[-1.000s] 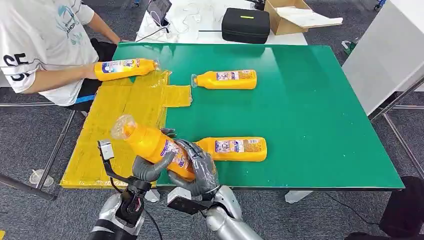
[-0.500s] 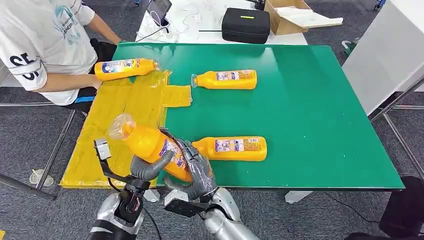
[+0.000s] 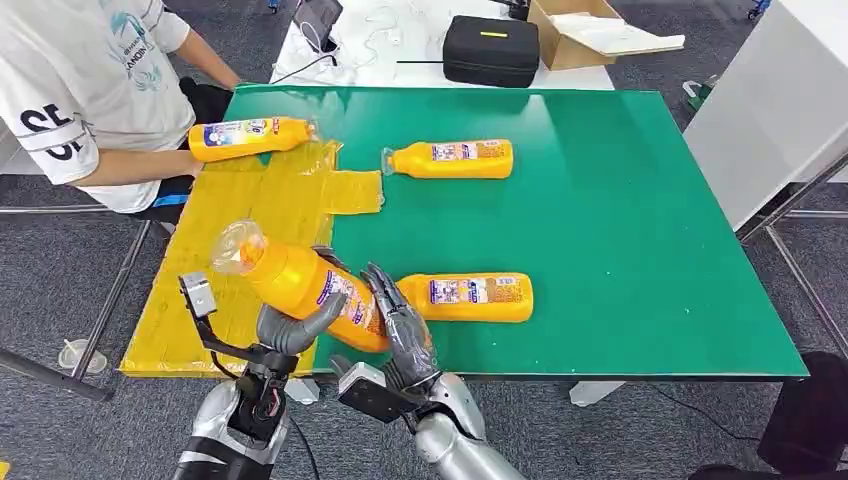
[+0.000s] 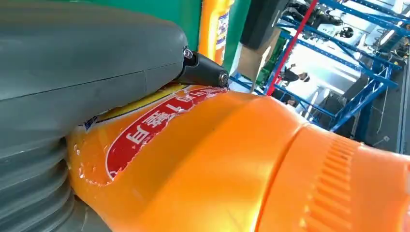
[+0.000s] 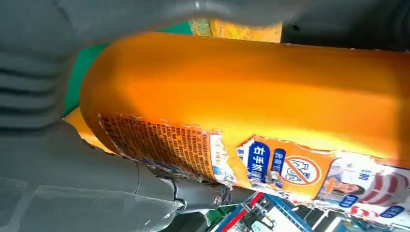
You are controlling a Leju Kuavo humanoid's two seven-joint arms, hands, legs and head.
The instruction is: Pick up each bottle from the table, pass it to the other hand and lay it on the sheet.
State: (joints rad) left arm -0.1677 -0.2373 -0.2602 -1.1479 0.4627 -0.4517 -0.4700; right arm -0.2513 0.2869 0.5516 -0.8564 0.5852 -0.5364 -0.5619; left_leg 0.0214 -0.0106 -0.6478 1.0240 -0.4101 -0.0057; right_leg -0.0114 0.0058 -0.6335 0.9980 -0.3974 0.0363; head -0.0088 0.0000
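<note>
Now my left hand wraps fingers round bottle; right hand fingers spread, touching its base, handover toward sheet.

head high, wrists close, sharing held bottle
</note>
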